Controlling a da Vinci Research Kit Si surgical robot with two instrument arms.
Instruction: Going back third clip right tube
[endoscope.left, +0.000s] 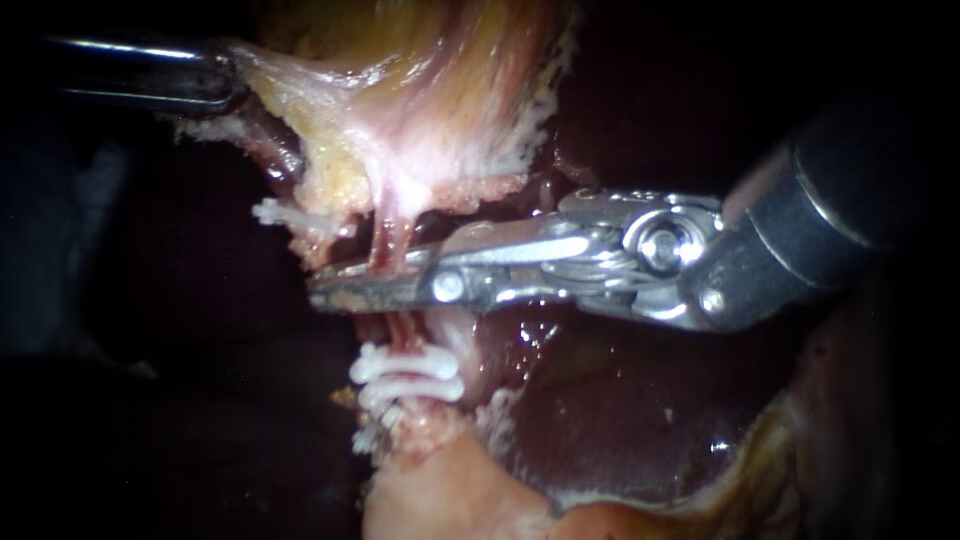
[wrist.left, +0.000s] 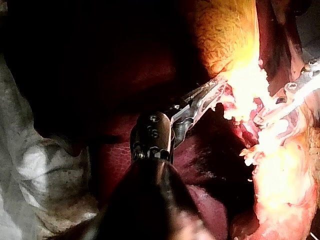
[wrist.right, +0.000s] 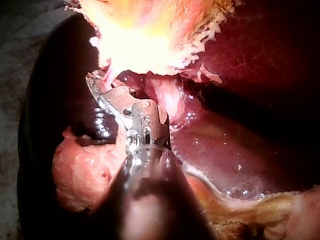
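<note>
Nearest the endoscope, the right instrument is seen entering from the right, its broad dark shaft and bright metal wrist lying across the liver; its slender tip is laid level and square across the right tube, an attitude judged to suit placing a clip and then drawing straight back along the shaft's own line; whether that tip is open, closed, or closed upon the tube cannot be told, since the two halves are seen nearly edge-on where the tube crosses them and the right wrist view is washed out by glare at that point.

Just under the tip, white clips are seen stacked close together on the same tube, at least two of them plainly; the tip is thus placed just beside them, on the gallbladder side, not touching them; if a third clip has been seated at the tip, it is hidden by the metal.

A separate clip is seen beside the tube, on a pale stub towards the left instrument.

Farthest back, the gallbladder is held by the left instrument, whose jaws are closed on a fold of its wall; the tissue is drawn into a taut fan, judged to keep the tube stretched and exposed.
</note>
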